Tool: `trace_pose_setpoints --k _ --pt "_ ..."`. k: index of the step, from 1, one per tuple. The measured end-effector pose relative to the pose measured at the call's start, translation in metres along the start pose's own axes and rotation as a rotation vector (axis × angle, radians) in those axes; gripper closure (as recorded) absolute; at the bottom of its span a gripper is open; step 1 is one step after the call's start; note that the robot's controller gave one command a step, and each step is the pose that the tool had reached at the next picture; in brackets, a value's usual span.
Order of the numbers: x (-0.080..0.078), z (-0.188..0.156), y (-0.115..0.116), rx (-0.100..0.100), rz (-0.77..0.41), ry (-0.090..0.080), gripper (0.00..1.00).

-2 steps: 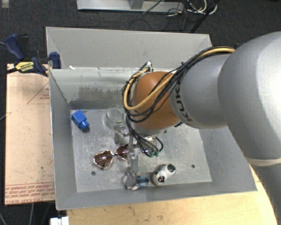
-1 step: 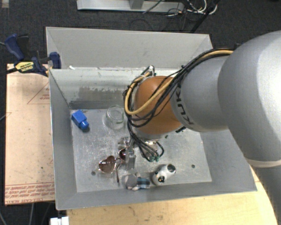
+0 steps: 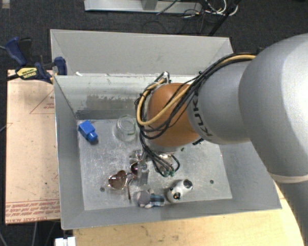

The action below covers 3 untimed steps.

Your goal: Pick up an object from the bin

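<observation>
The grey arm [image 3: 277, 101] is the biggest thing here, reaching in from the right and covering much of the right half of the metal bin [image 3: 205, 176]. At its wrist sits a rounded orange cover [image 3: 167, 111] looped with black and yellow cables [image 3: 142, 104]. Below that the gripper [image 3: 142, 172] hangs low over the bin floor, near the middle of the front half. Its tip is too tangled with wires and clutter to tell whether it is apart or closed, and nothing can be made out in its grasp. The nearest thing to it is a pair of sunglasses [image 3: 118, 180] with brownish lenses, lying flat just to its left and seeming to touch it at the right lens. A clear cup [image 3: 126, 128] stands behind the gripper. A blue block [image 3: 87, 131] lies well off by the left wall. A small white and black ball [image 3: 178, 190] rests to the gripper's right near the front wall, and a little blue and white scrap [image 3: 150, 201] lies just in front.
</observation>
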State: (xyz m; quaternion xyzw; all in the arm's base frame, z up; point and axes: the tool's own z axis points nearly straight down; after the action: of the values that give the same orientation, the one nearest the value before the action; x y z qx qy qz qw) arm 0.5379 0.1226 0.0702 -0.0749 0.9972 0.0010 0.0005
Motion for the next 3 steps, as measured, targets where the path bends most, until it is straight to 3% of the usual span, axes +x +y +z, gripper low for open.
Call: trace_pose_setpoints --k 2,3 --pt "0.004 -0.022 0.0 0.001 0.0 0.012 1.0" --pt "0.001 -0.044 0.0 0.001 0.0 0.003 1.0"
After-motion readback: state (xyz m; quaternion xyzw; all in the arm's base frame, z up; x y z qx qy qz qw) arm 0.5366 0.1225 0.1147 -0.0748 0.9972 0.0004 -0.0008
